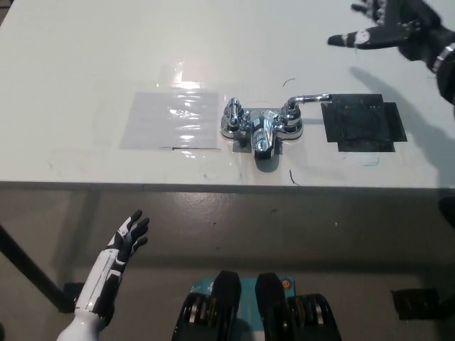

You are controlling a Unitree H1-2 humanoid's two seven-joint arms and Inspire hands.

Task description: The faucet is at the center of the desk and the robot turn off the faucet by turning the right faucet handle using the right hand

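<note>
Right now your right hand (398, 28) hovers at about one o'clock over the desk (85, 64), fingers spread wide and holding nothing, which looks like a staging pose above the work. From there, look toward seven o'clock: the right faucet handle (307, 100) points its lever out toward three o'clock, well apart from the hand. It belongs to the faucet (261, 126) at the desk's center, likely taped down so turning won't shift it. Black tape (362, 122) lies just beside it at three o'clock, a clear sheet (170, 119) at nine. Your left hand (129, 236) rests open at seven o'clock, below the desk edge.
</note>
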